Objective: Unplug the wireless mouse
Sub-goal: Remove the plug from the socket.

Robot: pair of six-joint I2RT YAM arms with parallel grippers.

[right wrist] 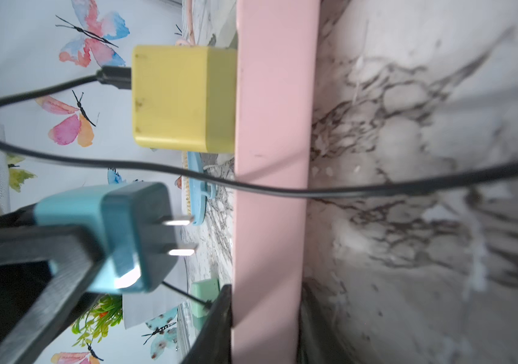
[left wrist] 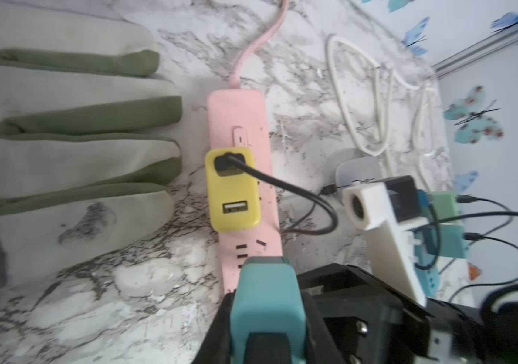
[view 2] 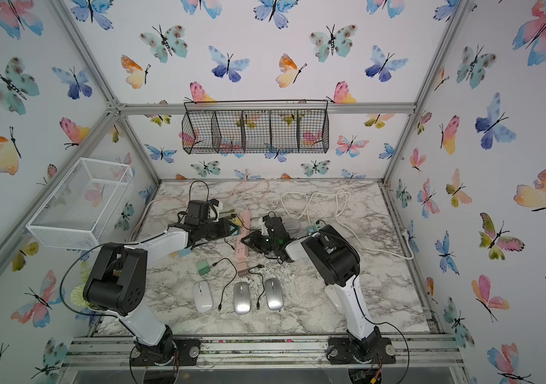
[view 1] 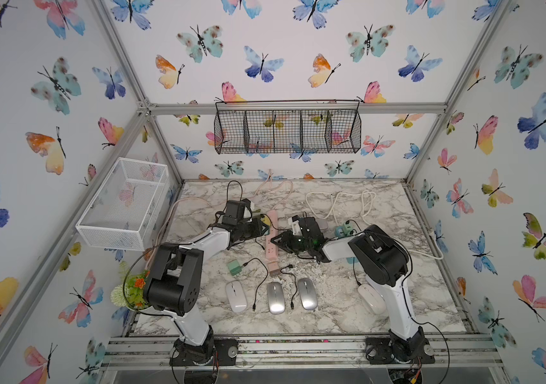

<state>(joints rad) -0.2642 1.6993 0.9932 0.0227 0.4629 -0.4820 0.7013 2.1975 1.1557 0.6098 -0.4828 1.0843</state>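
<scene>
I have the left fingers [right wrist: 46, 245] clamped on a teal charger [right wrist: 134, 233], low on the left of the right wrist view. Its two prongs [right wrist: 178, 220] are bare and apart from the pink power strip [right wrist: 273, 157], so I judge this plug is already out of its socket.

The right fingers [right wrist: 219, 324] are at the bottom of that frame with the strip between them. One lies against the socket face and the other is only a dark blur on the worktop [right wrist: 409, 94] side. I read that as a clamp, there to stop the strip lifting while the plug is drawn off.

A yellow charger [right wrist: 182, 97] is seated in the strip further up the frame. Its black cable [right wrist: 156, 167] loops across the frame towards the right edge. In the left wrist view a grey mouse [left wrist: 358, 167] lies right of centre, near that cable.

In a top view, a white mouse [view 1: 235, 296] and two silver mice [view 1: 275, 297] [view 1: 307, 294] lie in a row at lower centre with loose cable ends between them. I cannot tell which mouse the teal charger feeds.

I can read no brand, label or lettering anywhere, and the marks on the strip are too small.
</scene>
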